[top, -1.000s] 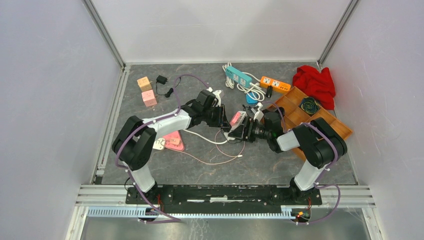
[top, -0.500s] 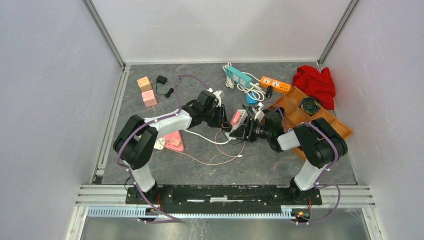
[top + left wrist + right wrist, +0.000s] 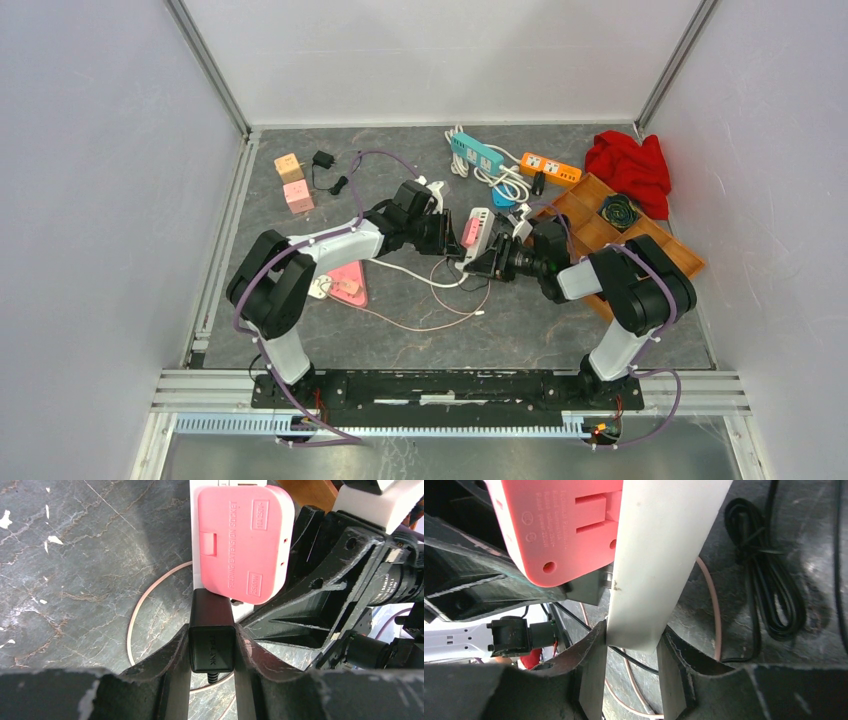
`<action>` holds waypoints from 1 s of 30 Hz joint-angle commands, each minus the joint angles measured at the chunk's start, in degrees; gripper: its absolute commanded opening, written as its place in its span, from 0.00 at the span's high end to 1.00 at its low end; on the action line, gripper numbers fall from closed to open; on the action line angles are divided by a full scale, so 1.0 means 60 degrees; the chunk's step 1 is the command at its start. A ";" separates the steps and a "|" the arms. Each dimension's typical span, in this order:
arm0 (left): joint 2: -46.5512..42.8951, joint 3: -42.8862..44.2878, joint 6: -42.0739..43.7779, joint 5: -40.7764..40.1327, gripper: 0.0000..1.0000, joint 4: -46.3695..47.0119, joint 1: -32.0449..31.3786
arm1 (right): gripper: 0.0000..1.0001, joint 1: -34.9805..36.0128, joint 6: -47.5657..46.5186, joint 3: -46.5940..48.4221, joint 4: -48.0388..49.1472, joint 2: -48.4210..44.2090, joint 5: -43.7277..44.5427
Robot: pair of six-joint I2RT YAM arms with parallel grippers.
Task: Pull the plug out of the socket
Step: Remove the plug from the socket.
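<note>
Black TP-Link plug [image 3: 211,612] is pinched in the left tool [image 3: 212,650], its nose seated in the pink-and-white extension socket [image 3: 242,540] straight ahead of the fingertips. The right tool [image 3: 631,647] clamps the socket's white body from the opposite side. The plug's long axis lines up with the left tool, so the pull looks like straight back, away from the right tool.

1. Socket [image 3: 242,540]: smooth pink and white plastic, faintly glossy.
2. Plug [image 3: 212,640], at the socket's end: matt black plastic.
3. Left fingers [image 3: 167,667], below the socket: black, matt, scuffed.
4. Table [image 3: 75,580], under the socket: grey, stone-look, chipped.
5. Tray [image 3: 590,215], right of the socket: wood.
6. Cloth [image 3: 630,165], further right: red, soft, crumpled.
</note>
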 commanded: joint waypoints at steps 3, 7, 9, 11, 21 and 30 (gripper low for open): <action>-0.0325 0.0422 -0.0030 0.1370 0.98 0.0415 -0.0076 | 0.78 -0.0324 -0.0197 0.0051 -0.0072 0.0101 0.0532; -0.0452 0.0546 0.0204 0.1425 0.98 0.0259 -0.0075 | 0.81 -0.0434 -0.0183 0.0043 -0.0074 0.0204 0.0521; -0.0553 0.0621 0.0369 0.1290 0.98 0.0089 -0.0076 | 0.81 -0.0434 -0.0184 0.0046 -0.0093 0.0217 0.0504; -0.0677 0.0697 0.0570 0.1075 0.98 -0.0079 -0.0069 | 0.81 -0.0431 -0.0207 0.0057 -0.0111 0.0217 0.0505; -0.1480 0.0768 0.1642 0.0816 0.98 -0.0379 -0.0025 | 0.55 -0.0444 -0.0751 0.0537 -0.0680 0.0354 0.0021; -0.1735 0.0791 0.2190 0.2186 0.98 -0.0161 0.0012 | 0.38 -0.0444 -0.1166 0.0943 -0.0756 0.0223 -0.0638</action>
